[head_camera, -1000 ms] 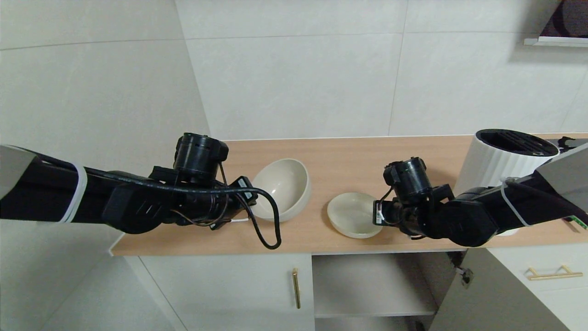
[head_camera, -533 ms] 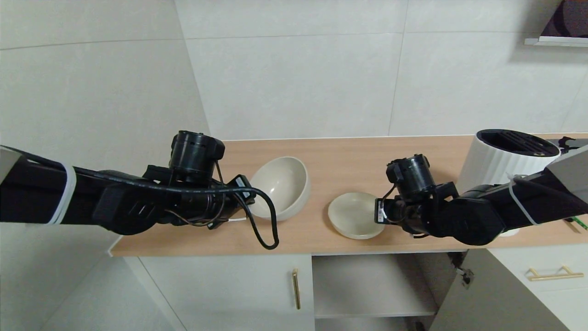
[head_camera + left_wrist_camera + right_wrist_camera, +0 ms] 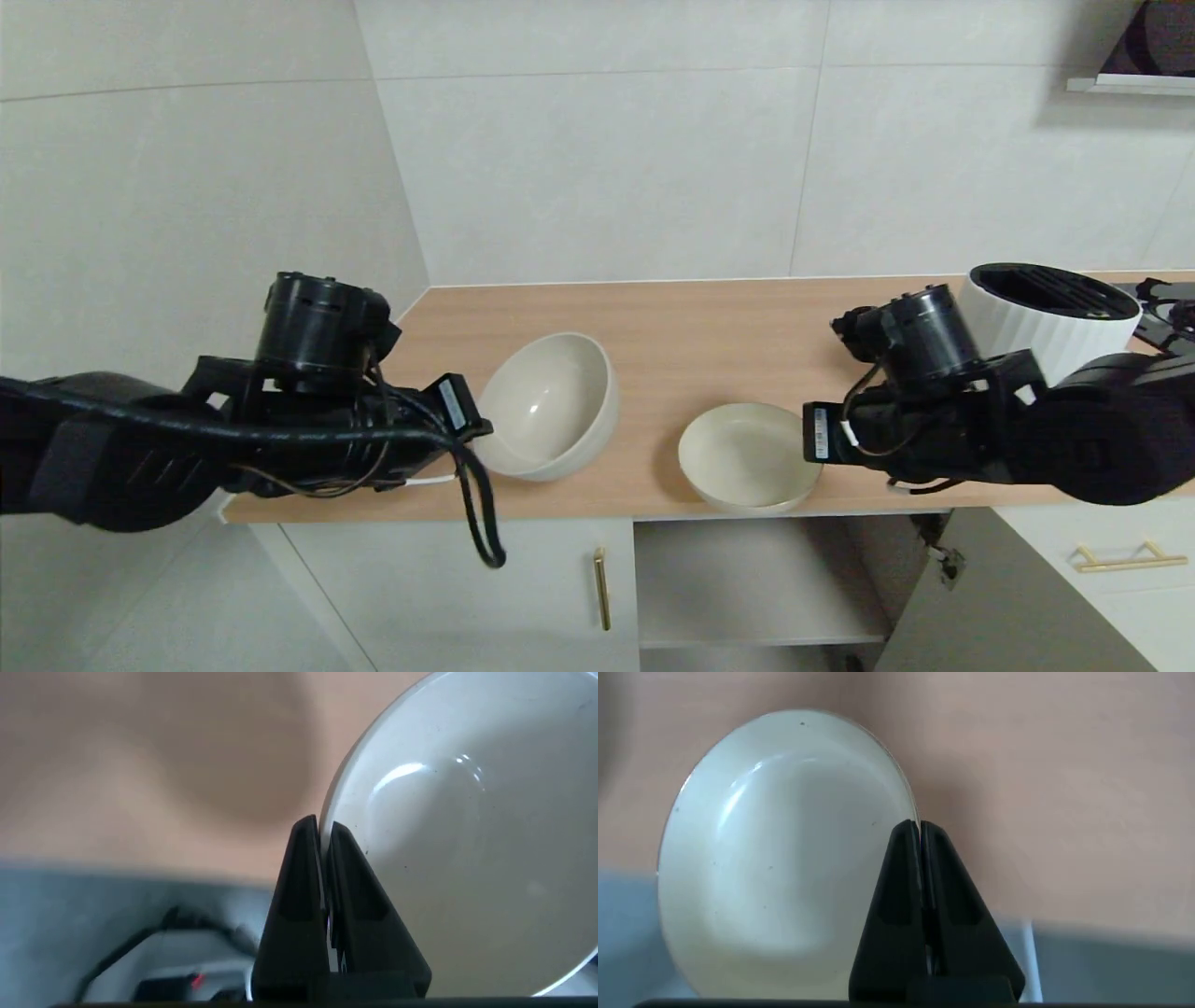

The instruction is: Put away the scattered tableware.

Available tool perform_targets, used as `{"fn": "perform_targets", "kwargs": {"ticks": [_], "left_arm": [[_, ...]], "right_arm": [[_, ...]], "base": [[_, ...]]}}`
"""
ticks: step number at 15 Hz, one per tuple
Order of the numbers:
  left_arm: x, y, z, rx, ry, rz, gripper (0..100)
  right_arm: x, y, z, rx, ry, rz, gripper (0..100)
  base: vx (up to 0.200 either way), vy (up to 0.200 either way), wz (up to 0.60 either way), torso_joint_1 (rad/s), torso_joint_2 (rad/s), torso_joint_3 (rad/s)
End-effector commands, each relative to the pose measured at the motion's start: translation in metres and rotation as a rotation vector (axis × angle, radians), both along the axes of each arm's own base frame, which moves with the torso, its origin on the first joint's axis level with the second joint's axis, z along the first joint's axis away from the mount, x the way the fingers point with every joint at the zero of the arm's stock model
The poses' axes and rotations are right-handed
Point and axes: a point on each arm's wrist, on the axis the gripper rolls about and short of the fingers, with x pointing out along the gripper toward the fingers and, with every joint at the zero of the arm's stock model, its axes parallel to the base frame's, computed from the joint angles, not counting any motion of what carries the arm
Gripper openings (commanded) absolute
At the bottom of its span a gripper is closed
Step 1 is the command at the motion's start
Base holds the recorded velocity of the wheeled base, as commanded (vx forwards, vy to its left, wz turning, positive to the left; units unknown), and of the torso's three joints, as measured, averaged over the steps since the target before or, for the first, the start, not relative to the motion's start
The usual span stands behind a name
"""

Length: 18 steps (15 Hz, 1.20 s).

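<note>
A large deep cream bowl [image 3: 549, 403] hangs tilted over the wooden counter [image 3: 709, 327], and my left gripper [image 3: 471, 431] is shut on its near rim. The left wrist view has the two fingers [image 3: 308, 873] pinched on that bowl [image 3: 467, 840] at its edge. To the right, a smaller shallow cream bowl [image 3: 747, 455] is held just over the counter's front edge, with my right gripper [image 3: 814, 437] shut on its right rim. In the right wrist view the fingers [image 3: 906, 863] clamp the rim of the small bowl [image 3: 780, 849].
A white ribbed cylindrical container [image 3: 1046, 313] stands on the counter at the right, behind my right arm. Below the counter an open cabinet shelf [image 3: 747, 579] sits between a closed door with a gold handle [image 3: 602, 586] and an opened door [image 3: 990, 597].
Both arms have drawn back towards me and lifted, carrying their bowls. The large bowl has left the counter, and the small bowl has moved to the front edge.
</note>
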Motion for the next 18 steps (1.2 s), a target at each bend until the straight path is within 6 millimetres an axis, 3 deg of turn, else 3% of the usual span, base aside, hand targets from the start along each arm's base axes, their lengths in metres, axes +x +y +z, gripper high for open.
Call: {"fn": "perform_targets", "kwargs": {"ticks": [1, 4, 6, 8, 11, 13, 18], "left_arm": [[-0.042, 0.021, 0.008, -0.02, -0.027, -0.064, 0], [-0.077, 0.03, 0.003, 0.016, -0.049, -0.187, 0], [-0.077, 0.031, 0.0, 0.021, -0.064, -0.199, 0], [-0.075, 0.03, -0.003, 0.022, -0.067, -0.204, 0], [-0.075, 0.03, -0.002, 0.022, -0.071, -0.201, 0], [-0.075, 0.03, -0.003, 0.022, -0.069, -0.201, 0], [-0.072, 0.029, -0.007, 0.03, -0.051, -0.201, 0]], "right_arm": [[-0.045, -0.029, 0.041, 0.065, -0.042, 0.036, 0], [-0.063, -0.048, 0.056, 0.083, -0.031, 0.034, 0], [-0.077, -0.055, 0.042, 0.026, 0.023, 0.045, 0], [-0.086, -0.06, 0.043, 0.012, 0.006, 0.061, 0], [-0.091, -0.063, 0.044, 0.018, -0.001, 0.07, 0], [-0.089, -0.061, 0.035, 0.002, 0.036, 0.072, 0], [-0.091, -0.063, 0.027, -0.044, 0.048, 0.099, 0]], "base": [[0.0, 0.0, 0.0, 0.0, 0.0, 0.0], [0.0, 0.0, 0.0, 0.0, 0.0, 0.0], [0.0, 0.0, 0.0, 0.0, 0.0, 0.0], [0.0, 0.0, 0.0, 0.0, 0.0, 0.0], [0.0, 0.0, 0.0, 0.0, 0.0, 0.0], [0.0, 0.0, 0.0, 0.0, 0.0, 0.0], [-0.2, 0.0, 0.0, 0.006, 0.0, 0.0]]}}
